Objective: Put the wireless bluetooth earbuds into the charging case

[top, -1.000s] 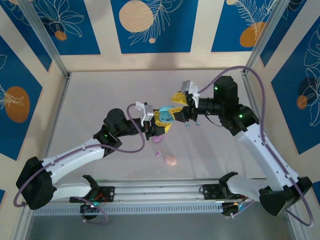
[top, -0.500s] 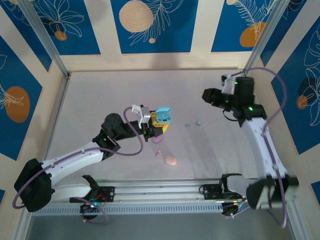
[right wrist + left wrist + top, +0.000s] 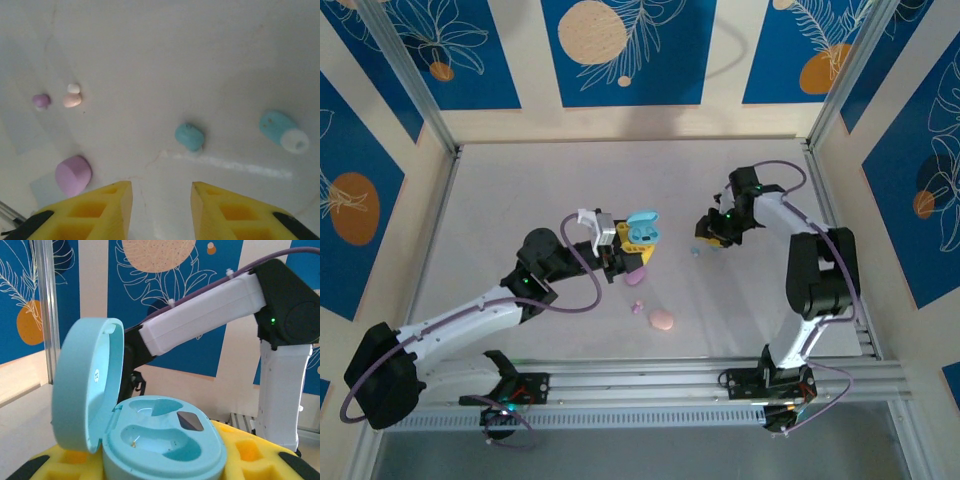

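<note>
In the top external view, the left gripper is seen closed on the charging case, a light blue case held near the middle of the tabletop with its lid swung open. A purple rounded piece lies just beside that gripper, and a pink oval case is found nearer the arm bases. The right gripper is lowered close to the surface, with a light blue earbud just beside it. Wide bare surface is left toward the back wall and both side walls.

In the left wrist view, the charging case is clamped between the yellow fingers, the jaws being narrowed onto its base. Its lid stands upright at the hinge, and two moulded wells are exposed, facing upward.

In the right wrist view, the right gripper is shown partly open and holding nothing. One light blue earbud lies just ahead of the gap, apart from the fingertips. A second, white-tipped earbud lies off to one side. The purple rounded piece sits near one finger. A small pink nub and a small purple nub lie farther off, close together.
</note>
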`<action>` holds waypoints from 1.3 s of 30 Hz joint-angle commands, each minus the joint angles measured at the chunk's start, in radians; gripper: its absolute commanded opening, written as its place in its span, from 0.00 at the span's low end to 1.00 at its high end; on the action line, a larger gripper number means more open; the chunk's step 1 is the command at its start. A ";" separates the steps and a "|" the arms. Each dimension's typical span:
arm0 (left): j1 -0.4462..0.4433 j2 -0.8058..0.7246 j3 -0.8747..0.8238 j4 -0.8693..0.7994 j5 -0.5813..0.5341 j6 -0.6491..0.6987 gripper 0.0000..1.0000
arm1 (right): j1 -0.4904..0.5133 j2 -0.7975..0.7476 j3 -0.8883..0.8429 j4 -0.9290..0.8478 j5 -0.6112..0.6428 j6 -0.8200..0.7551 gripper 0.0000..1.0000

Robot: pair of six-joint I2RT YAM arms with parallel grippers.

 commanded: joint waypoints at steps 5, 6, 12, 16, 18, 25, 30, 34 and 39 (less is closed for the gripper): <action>-0.010 -0.022 0.000 0.007 -0.011 0.005 0.27 | 0.010 0.104 0.103 -0.062 0.038 -0.065 0.38; -0.011 -0.020 0.001 0.006 -0.013 0.007 0.27 | 0.011 0.115 0.108 -0.061 0.034 -0.070 0.38; -0.010 -0.001 0.013 0.008 -0.003 0.006 0.27 | 0.013 0.179 0.139 -0.058 -0.035 -0.085 0.38; -0.010 0.004 0.015 0.010 -0.002 0.000 0.27 | 0.018 0.202 0.148 -0.068 -0.042 -0.093 0.37; -0.011 0.003 0.014 0.009 -0.006 0.002 0.27 | 0.023 0.210 0.147 -0.074 -0.045 -0.098 0.37; -0.010 0.000 0.015 0.008 -0.007 0.001 0.27 | 0.033 0.231 0.146 -0.089 -0.052 -0.113 0.37; -0.011 0.000 0.015 0.006 -0.006 -0.001 0.27 | 0.045 0.237 0.145 -0.098 -0.036 -0.127 0.37; -0.010 0.005 0.016 0.008 -0.005 -0.006 0.27 | 0.055 0.242 0.147 -0.104 -0.014 -0.134 0.37; -0.011 0.002 0.015 0.005 -0.006 -0.007 0.28 | 0.057 0.239 0.153 -0.105 -0.012 -0.140 0.37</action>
